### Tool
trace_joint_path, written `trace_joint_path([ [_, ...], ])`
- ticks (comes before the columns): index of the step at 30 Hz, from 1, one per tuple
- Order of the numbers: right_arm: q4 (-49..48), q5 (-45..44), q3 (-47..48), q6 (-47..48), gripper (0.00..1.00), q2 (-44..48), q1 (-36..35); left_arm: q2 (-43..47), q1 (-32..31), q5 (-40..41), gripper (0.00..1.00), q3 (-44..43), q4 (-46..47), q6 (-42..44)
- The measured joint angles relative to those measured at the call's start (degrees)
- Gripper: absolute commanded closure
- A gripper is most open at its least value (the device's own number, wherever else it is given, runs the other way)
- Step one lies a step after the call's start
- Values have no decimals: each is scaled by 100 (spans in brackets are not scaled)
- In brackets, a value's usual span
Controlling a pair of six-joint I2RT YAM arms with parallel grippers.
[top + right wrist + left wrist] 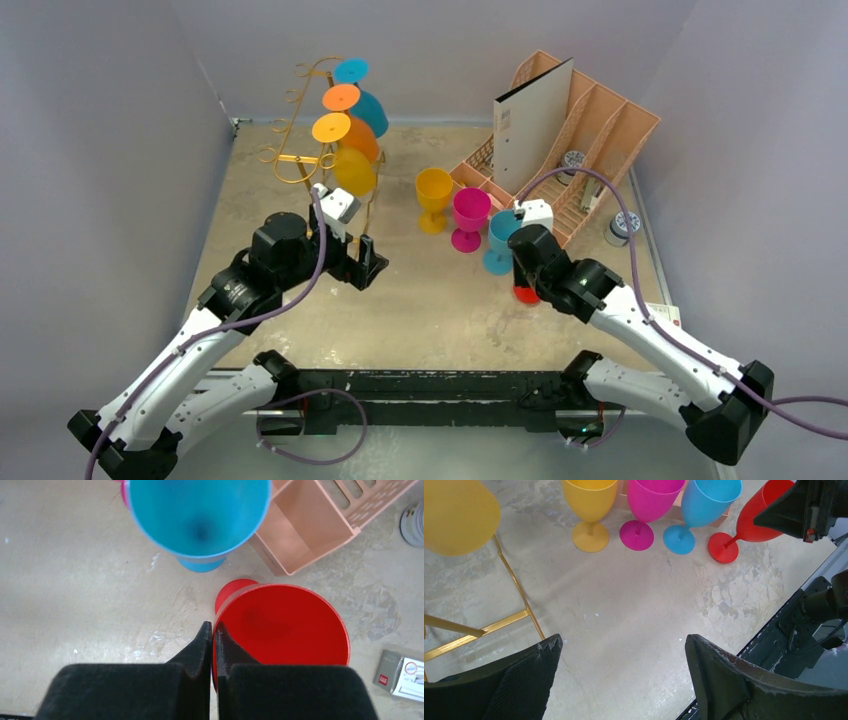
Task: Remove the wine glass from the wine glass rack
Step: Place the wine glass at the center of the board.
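I'm working the tall gold wire wine glass rack (296, 159), which stands at about ten o'clock on the pale bench (430, 300). Three plastic goblets hang on it upside down by their feet: a teal glass (373, 112) furthest back, an orange glass (361, 141) in the middle, and the hanging yellow wine glass (355, 172) lowest and nearest me. That last one looks like my next pick. My left gripper (622, 647) has its jaws spread wide with nothing between them, and it sits just at six o'clock of the rack. In its wrist view the yellow bowl shows at eleven o'clock, apart from the pads. My right gripper (213, 635) is closed, and the thin rim wall of a red plastic wine glass (282, 630) seems pinched between its pads. That glass is at the three o'clock end of a row with a standing yellow goblet (434, 195), a magenta goblet (470, 212) and a blue goblet (500, 235), in front of the peach slotted plastic organiser (610, 130) at one o'clock. I judge these goblets light, rigid and smooth, so unlikely to break but quick to swing or slip. I'd take the yellow one across the bowl where it is widest, or low on the stem, closing gently. Then I'd slide the foot out along its hook arm rather than pulling straight down. The wire stand looks light enough to drag or tip.
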State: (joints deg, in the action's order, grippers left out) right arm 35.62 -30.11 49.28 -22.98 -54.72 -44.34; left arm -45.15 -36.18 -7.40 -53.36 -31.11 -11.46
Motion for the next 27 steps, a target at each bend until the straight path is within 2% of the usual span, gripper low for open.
trace_joint_path([
  [4, -48, 297, -13, -216, 100, -2, 575, -39, 0, -24, 9, -13, -2, -2],
  [7, -157, 415, -72, -319, 100, 2, 752, -76, 0, -31, 9, -44, -2, -2],
  [16, -354, 564, -232, -332, 100, -33, 761, -63, 0, 35, 9, -57, -4, -15],
  [27, -691, 507, -232, -127, 100, -203, 761, 321, 0, 704, 8, -76, -31, -107],
])
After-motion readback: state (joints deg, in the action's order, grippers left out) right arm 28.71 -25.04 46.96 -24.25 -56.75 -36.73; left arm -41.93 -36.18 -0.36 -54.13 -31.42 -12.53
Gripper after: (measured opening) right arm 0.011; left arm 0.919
